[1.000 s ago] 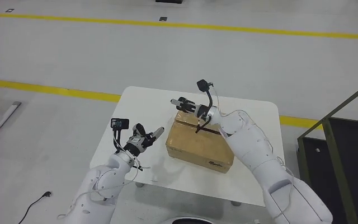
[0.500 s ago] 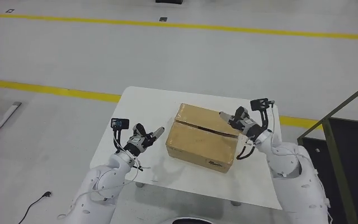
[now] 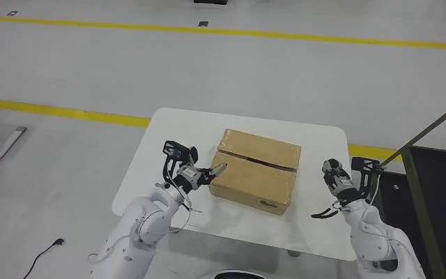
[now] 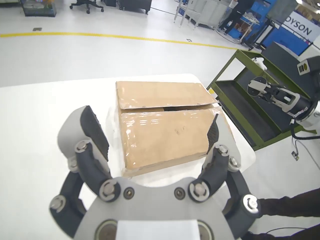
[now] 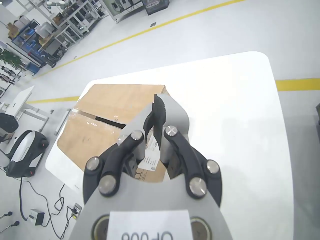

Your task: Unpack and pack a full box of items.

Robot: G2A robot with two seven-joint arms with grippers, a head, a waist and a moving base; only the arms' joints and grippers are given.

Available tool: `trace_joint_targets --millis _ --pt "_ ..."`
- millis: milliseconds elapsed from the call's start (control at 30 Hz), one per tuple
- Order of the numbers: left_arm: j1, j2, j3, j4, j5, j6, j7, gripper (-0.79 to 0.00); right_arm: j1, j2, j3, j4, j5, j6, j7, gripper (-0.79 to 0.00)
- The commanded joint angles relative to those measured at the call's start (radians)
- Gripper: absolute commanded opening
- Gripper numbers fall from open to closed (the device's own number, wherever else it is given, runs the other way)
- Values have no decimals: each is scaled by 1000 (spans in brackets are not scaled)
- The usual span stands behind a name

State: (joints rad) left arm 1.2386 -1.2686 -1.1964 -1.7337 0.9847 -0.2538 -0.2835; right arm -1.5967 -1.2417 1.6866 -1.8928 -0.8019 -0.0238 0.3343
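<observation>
Around the white tabletop [image 3: 167, 150]: yellow floor lines [image 3: 209, 31] off toward 12 o'clock, a green metal cart [image 3: 411, 181] just past the 3 o'clock edge, and a black cable [image 3: 45, 250] on the floor out at 8 o'clock.

Near the middle of the tabletop, a touch toward 1 o'clock: the cardboard box [image 3: 254, 171], flat on its base. Two top flaps folded down, with a narrow dark slit [image 4: 172, 108] between them and a sheen of clear tape across one flap. A white label [image 5: 150, 157] on one side wall. Cannot see inside through the slit, so cannot tell the contents.

Left gripper [image 3: 213, 171] at the box's 9 o'clock end, just beside the corner, fingers [image 4: 93, 128] released and spread wide. Cannot tell whether a fingertip touches the cardboard. From the left wrist camera, the box framed between the two dark pads.

Right gripper [image 3: 333, 173] at the box's 3 o'clock side, apart from it and close to the tabletop's 3 o'clock edge, fingers [image 5: 160, 112] clenched on nothing, pad against pad. From the right wrist camera, those closed fingers in front of the box's near end — part of the label and the end of the slit hidden behind them.
</observation>
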Motion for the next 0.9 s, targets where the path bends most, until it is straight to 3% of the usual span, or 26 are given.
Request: trace_joint_targets --millis 0,133,467,667,867 --pt "-16 -3 20 18 16 -6 16 0 0 0 0 0 0 0 0 -785" --pt "-16 -3 20 18 16 -6 16 0 -2 1 -10 -1 -39 -10 -22 -785" --pt "-15 -2 24 24 34 -6 17 0 -48 -8 -29 74 -156 -43 -377 -785" --pt "-186 -9 142 150 296 -135 -33 0 -46 -14 -54 100 -175 -14 -411 -785" --pt "-378 -38 266 311 497 -146 -21 0 -42 -14 -62 87 -220 6 -401 -785"
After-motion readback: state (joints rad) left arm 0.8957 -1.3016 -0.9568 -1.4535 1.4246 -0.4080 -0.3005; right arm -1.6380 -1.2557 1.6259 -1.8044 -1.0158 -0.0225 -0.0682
